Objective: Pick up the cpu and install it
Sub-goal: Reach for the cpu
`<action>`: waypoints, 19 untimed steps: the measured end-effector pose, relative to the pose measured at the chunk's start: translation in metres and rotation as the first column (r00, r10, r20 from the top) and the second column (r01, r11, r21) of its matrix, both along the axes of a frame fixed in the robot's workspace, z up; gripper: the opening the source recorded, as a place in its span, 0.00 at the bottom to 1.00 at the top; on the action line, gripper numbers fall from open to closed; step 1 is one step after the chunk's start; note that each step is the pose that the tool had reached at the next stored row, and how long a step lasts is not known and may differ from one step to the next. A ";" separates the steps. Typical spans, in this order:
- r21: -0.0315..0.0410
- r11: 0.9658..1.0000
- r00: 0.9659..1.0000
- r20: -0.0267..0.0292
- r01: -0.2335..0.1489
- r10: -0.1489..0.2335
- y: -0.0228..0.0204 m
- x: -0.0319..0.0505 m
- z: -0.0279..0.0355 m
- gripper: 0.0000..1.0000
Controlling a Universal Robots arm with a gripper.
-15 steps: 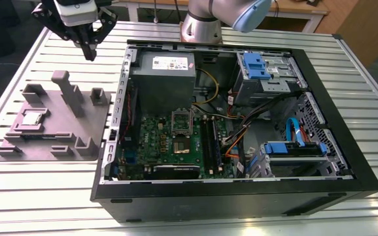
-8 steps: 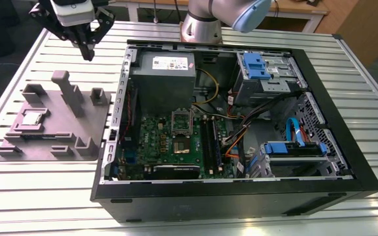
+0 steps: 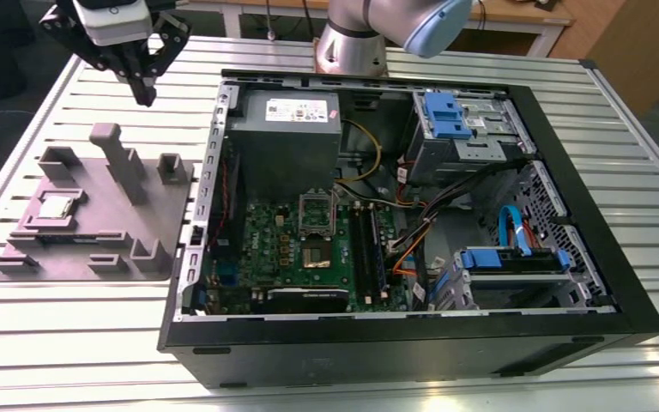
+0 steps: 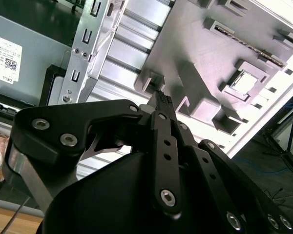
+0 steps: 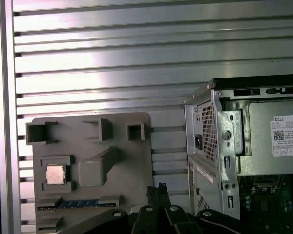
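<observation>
Lying flat in a square recess of the grey tray (image 3: 167,206), at the exterior view's left, the cpu (image 3: 55,206) is showing its silvery top. The tray is sitting on the slatted metal table (image 3: 78,343). Above the tray's far edge the gripper (image 3: 144,90) is hanging in the air, well apart from the cpu, its fingers pinching narrowly together and gripping nothing. Just beside the tray, toward the exterior view's right, the open black case (image 3: 421,343) is lying on its side, exposing the green motherboard (image 3: 272,232) inside.
</observation>
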State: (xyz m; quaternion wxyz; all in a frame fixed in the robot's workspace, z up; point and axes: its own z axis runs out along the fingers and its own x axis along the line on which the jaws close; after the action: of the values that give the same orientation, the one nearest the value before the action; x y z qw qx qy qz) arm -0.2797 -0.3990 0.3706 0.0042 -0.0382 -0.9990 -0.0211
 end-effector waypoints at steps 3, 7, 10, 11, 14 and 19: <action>0.000 1.000 1.000 0.000 0.000 0.000 0.0000 -0.0032 -0.0001 0.10; 0.000 1.000 1.000 0.000 0.000 0.000 0.0000 -0.0068 -0.0003 0.10; 0.000 1.000 1.000 0.000 0.000 0.000 0.0000 -0.0087 -0.0005 0.10; 0.000 1.000 1.000 0.000 0.000 0.000 0.0000 -0.0093 -0.0006 0.10; 0.000 1.000 1.000 0.000 0.000 0.000 0.0000 -0.0109 -0.0007 0.10; 0.000 1.000 1.000 -0.001 0.000 0.000 0.0000 -0.0134 -0.0010 0.10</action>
State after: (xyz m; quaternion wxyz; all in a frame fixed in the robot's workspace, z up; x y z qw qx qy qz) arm -0.2931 -0.3990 0.3697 0.0047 -0.0383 -0.9990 -0.0210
